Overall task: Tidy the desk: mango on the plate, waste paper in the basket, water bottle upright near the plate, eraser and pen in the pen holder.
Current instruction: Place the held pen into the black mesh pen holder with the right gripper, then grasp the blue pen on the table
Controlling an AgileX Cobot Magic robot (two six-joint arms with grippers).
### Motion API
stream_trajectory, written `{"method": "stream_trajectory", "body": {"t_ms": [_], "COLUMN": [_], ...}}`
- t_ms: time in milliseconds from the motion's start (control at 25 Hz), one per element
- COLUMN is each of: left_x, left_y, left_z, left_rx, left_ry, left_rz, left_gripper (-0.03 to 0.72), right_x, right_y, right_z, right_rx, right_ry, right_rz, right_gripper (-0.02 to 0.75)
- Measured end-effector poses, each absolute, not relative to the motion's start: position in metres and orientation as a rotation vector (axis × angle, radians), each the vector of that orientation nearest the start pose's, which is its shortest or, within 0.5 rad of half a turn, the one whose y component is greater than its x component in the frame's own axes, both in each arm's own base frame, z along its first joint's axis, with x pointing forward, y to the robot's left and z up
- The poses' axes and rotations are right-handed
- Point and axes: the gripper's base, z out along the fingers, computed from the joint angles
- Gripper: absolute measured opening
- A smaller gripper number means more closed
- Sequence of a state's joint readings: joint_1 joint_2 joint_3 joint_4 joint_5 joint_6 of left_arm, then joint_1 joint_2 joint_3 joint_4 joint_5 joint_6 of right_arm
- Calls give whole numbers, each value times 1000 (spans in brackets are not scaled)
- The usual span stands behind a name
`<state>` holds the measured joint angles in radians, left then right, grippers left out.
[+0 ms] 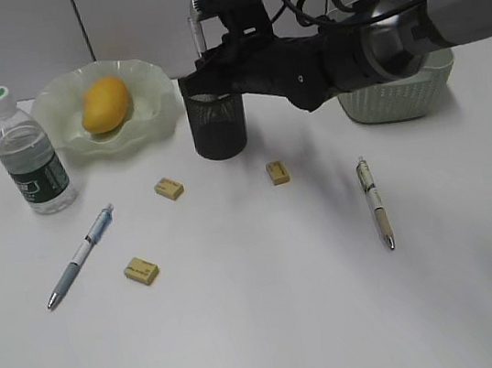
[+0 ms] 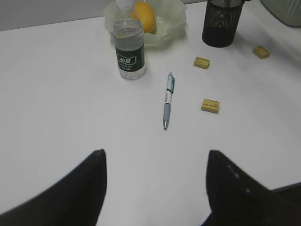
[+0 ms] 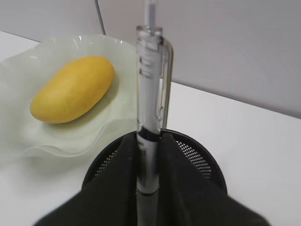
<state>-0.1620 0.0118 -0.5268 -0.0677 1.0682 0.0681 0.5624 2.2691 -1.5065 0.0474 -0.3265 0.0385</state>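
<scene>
R gripper clamping clear pen upright over pen holder, L gripper wide, erasers & pens loose on desk

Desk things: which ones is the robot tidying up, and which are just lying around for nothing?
Part of the job:
mango, plate, water bottle, pen holder, basket, clear pen gripped by the right gripper, blue pen, beige pen, three erasers.

Just lying about:
nothing that shows; every loose thing is a pen or an eraser.
</scene>
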Motion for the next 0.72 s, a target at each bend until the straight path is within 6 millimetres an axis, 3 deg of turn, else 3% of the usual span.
{"method": "stream_trajectory", "body": {"t_ms": [80, 320, 560, 720], "left_x": [-7, -7, -7, -7], "left_y": [-4, -4, -4, -4], "left_z": [284, 284, 284, 284], "left_rx": [238, 238, 238, 238], "left_ry": [2024, 2024, 2024, 2024], "left_rz": [-140, -140, -140, -140], "left_gripper": [508, 508, 508, 508], "right_x": [429, 428, 422, 410], "right_y": [269, 268, 265, 258], "right_z": [144, 150, 200, 224], "right_rx": [-452, -452, -442, -475], "right_ry": [1889, 1883, 1838, 1949], "right_rz": [417, 418, 432, 414], "right_gripper": [185, 475, 517, 510]}}
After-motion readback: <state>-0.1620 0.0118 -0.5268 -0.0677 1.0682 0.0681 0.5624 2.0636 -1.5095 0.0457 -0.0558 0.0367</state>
